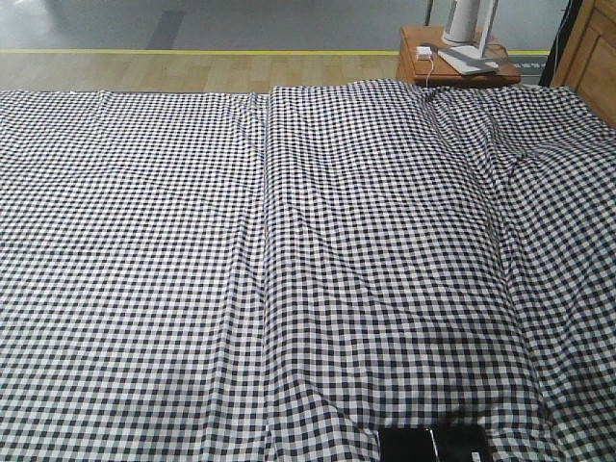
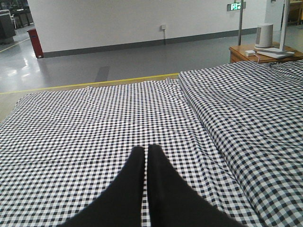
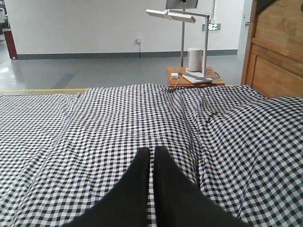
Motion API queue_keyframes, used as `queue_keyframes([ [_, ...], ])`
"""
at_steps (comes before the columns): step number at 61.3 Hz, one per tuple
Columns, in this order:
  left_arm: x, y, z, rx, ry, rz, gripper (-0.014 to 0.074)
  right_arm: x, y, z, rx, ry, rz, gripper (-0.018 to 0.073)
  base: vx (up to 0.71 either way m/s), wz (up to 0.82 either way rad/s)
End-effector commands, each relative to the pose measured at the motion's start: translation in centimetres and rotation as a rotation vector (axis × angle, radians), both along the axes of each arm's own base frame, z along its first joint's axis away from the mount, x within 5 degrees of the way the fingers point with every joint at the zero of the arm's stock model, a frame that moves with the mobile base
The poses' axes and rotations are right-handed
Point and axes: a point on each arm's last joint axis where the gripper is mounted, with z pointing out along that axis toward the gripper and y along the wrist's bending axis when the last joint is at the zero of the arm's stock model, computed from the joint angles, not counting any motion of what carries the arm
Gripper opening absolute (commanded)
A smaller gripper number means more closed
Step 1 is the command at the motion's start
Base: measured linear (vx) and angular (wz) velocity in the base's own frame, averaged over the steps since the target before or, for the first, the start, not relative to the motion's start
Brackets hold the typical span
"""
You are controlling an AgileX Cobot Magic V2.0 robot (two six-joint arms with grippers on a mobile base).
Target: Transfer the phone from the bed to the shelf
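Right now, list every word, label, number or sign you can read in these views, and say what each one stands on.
No text here can be read.
The green lit sign high by the far wall: glowing marks, too small and blurred to read.
The white cylinder on the bedside table: no legible label.
The bed: check pattern only, no writing.
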Motion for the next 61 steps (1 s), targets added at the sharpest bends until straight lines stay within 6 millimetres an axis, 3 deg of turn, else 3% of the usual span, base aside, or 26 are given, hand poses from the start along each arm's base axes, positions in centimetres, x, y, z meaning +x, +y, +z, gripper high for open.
queue_keyframes([
  [1,-0.08,-0.05,1.55,-0.009,-0.102,-0.006,0.0001,0.00,-0.10,0.46,-0.015,-0.074,-0.011,-0.0004,0.00,0.00],
  [61,-0.08,-0.05,1.55,-0.009,-0.102,-0.006,0.0001,0.00,-0.10,0.47,-0.015,-0.075,-0.011,-0.0004,0.00,0.00],
])
